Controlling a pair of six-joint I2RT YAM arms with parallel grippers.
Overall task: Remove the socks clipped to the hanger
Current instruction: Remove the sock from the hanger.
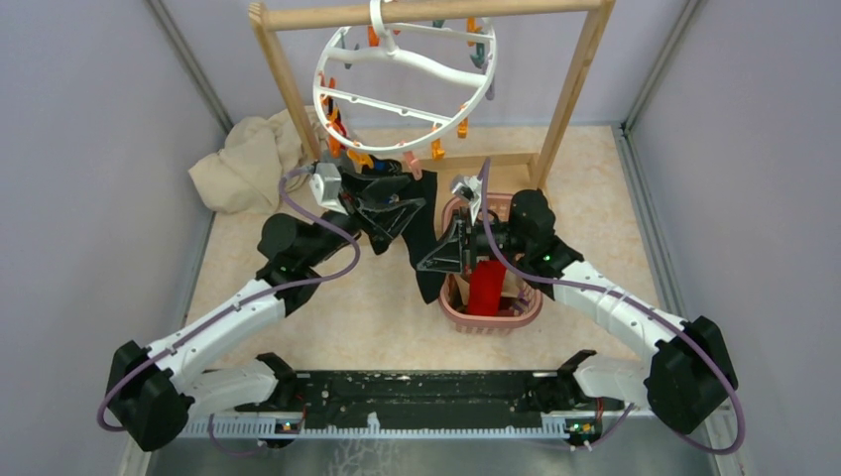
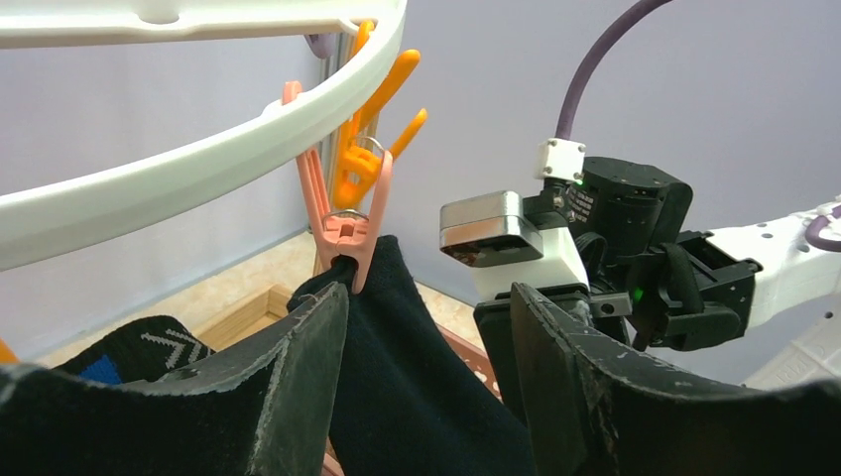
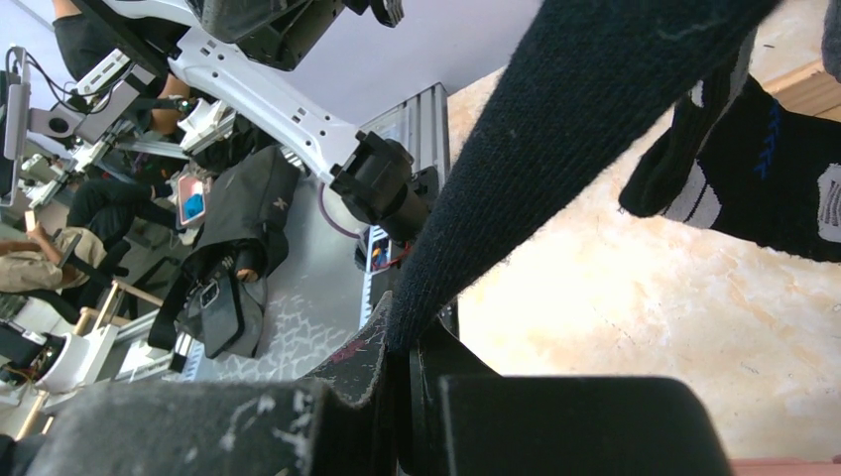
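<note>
The white ring hanger [image 1: 405, 74] hangs from the wooden rack, with orange clips [image 1: 436, 149] dangling from it. A salmon clip [image 2: 347, 233] on the hanger [image 2: 198, 164] pinches the top of a long black sock [image 2: 417, 377]. My left gripper [image 2: 428, 297] is open just below that clip, one finger on each side of the sock. In the top view the black sock [image 1: 428, 263] runs down to my right gripper [image 1: 443, 253]. My right gripper [image 3: 407, 342] is shut on the black sock [image 3: 555, 149] lower down. Another black sock with white and blue pattern [image 3: 764, 169] hangs nearby.
A pink lattice basket [image 1: 493, 315] sits under the right arm with a red sock [image 1: 486, 283] in it. The wooden rack frame [image 1: 426, 12] spans the back. A beige cloth [image 1: 248, 164] lies crumpled at the back left.
</note>
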